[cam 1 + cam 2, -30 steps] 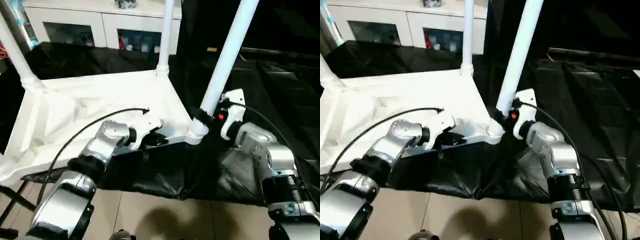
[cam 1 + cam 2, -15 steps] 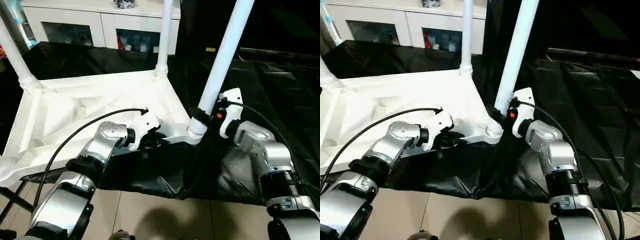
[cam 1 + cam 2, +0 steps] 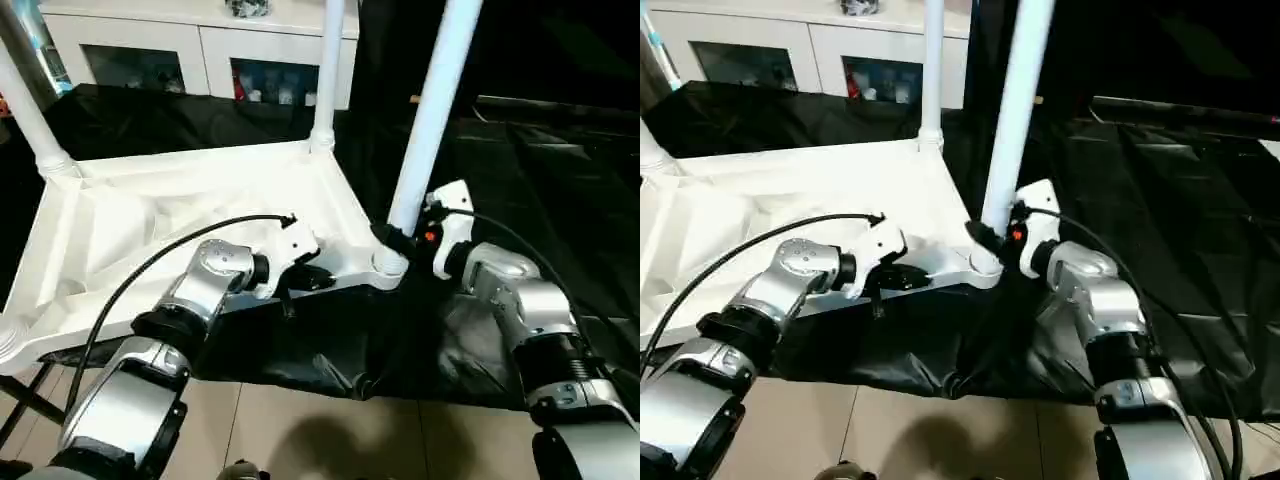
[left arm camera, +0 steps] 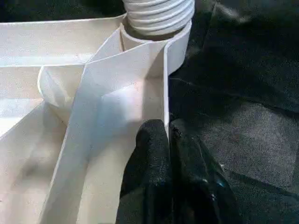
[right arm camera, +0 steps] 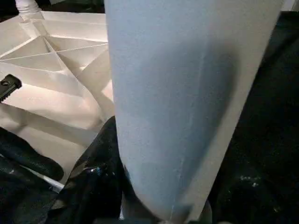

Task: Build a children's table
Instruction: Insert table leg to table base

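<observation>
At the upturned table's (image 3: 180,215) near corner, left jaws pinching its rim, right jaws around the leg (image 3: 425,120).

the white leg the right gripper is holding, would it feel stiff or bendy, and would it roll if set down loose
Probably stiff: the leg rises straight from its corner socket without bowing. Likely light for its size, since it looks like moulded plastic. Being round and tapering, it would probably roll in a curve if laid loose. The right gripper grasps it near the base.

White table (image 3: 180,200) (ribbed underside) on black sheet (image 3: 540,170).
</observation>
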Available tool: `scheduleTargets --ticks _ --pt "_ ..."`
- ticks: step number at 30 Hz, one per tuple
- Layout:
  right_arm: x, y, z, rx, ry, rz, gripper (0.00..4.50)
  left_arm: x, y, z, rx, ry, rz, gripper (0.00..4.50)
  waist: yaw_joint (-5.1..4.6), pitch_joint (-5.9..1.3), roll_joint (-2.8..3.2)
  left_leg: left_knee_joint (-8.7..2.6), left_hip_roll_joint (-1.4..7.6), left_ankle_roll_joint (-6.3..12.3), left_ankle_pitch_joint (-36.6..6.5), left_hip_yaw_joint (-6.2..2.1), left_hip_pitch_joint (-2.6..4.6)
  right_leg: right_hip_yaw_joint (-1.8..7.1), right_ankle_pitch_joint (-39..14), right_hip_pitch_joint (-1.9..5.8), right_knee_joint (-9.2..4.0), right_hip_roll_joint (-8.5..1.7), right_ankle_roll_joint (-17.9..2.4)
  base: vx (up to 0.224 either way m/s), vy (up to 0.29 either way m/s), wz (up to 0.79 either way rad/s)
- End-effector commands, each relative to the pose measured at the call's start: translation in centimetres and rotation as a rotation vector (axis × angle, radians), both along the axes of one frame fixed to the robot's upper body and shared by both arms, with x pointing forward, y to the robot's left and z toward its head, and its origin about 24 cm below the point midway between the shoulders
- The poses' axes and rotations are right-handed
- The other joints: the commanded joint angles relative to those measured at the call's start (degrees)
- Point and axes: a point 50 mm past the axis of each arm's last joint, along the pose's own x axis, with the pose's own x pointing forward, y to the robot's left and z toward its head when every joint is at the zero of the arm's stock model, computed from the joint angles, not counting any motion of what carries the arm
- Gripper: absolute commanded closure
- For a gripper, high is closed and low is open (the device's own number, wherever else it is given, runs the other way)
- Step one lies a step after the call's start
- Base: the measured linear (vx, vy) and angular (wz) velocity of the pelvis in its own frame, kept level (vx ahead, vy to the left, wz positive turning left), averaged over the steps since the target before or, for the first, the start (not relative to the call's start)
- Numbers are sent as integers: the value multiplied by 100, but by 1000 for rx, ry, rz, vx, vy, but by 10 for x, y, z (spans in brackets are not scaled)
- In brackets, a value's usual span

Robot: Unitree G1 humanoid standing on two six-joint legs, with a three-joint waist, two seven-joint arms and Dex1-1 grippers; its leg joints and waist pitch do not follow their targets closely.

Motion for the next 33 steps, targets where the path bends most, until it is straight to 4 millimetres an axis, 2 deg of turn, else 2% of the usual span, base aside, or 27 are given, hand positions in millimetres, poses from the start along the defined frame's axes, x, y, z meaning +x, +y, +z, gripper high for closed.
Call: scheduleTargets --ticks 1,2,5,6,8,9,13,14,16,17,19,22,23,26,29,33 --pt "3 -3 4 -16 -16 0 260 -7 3 -14 82 64 -35 450 4 -481 -71 -405 475 115 -917 -236 103 470 -1864 287 -375 -697 -722 0 0 0" --pt "4 -2 4 -17 -15 2 260 -7 3 -14 83 62 -36 450 15 -474 -43 -400 470 119 -922 -232 105 472 -1926 286 -389 -704 -718 0 0 0" --pt "4 -1 2 -20 -10 10 260 -5 3 -13 89 30 -24 450 16 -475 -52 -405 482 116 -932 -239 105 470 -1968 285 -390 -705 -682 0 0 0" --pt "4 0 2 -20 -9 11 260 -4 2 -12 84 19 -10 422 10 -472 -70 -407 484 115 -943 -236 108 468 -1985 281 -394 -701 -675 0 0 0" --pt "4 0 1 -20 -8 11 260 -3 3 -11 68 31 -2 405 15 -467 -59 -401 474 104 -995 -233 114 467 -2105 277 -413 -713 -646 0 0 0" --pt "5 1 0 -19 -7 12 260 -3 3 -11 60 33 2 391 11 -464 -77 -404 470 106 -994 -234 107 464 -2170 282 -417 -709 -626 0 0 0" --pt "6 2 -1 -16 -5 16 260 -3 6 -11 63 30 1 372 9 -468 -67 -404 476 102 -982 -239 106 462 -2195 275 -418 -711 -609 0 0 0" --pt "6 2 -1 -16 -4 17 260 -4 7 -11 66 35 -1 352 11 -465 -69 -404 473 104 -985 -236 107 465 -2184 274 -421 -708 -609 0 0 0" --pt "7 3 -2 -15 -4 19 260 -5 9 -13 78 49 -7 349 13 -465 -60 -408 478 105 -978 -240 108 465 -2170 274 -411 -706 -612 0 0 0" --pt "7 3 -2 -15 -3 20 260 -5 10 -13 83 49 -8 349 8 -468 -64 -409 480 103 -976 -239 106 466 -2150 274 -407 -705 -614 0 0 0" --pt "7 3 -2 -14 -3 21 260 -5 10 -13 87 49 -9 385 9 -464 -62 -408 477 100 -1004 -237 108 467 -2179 271 -416 -706 -615 0 0 0" --pt "7 4 -3 -15 -3 25 260 -4 12 -13 97 54 -2 386 11 -457 -57 -404 467 88 -1070 -239 114 459 -2316 274 -438 -713 -584 0 0 0" --pt "8 5 -3 -15 -3 27 260 -3 13 -13 100 56 1 419 3 -453 -58 -407 461 88 -1096 -240 118 453 -2395 271 -454 -707 -555 0 0 0" --pt "8 5 -3 -13 -3 30 260 -3 13 -13 103 60 1 424 -4 -455 -57 -411 474 56 -1149 -249 131 453 -2450 271 -457 -711 -543 0 0 0" --pt "8 5 -5 -11 1 37 260 -4 13 -13 102 66 -4 448 -5 -461 -52 -415 482 60 -1122 -249 131 460 -2305 269 -439 -705 -596 0 0 0" --pt "8 4 -6 -7 5 41 260 -4 12 -13 101 67 -10 450 -4 -456 -53 -408 473 70 -1131 -242 121 460 -2317 277 -440 -714 -633 0 0 0"
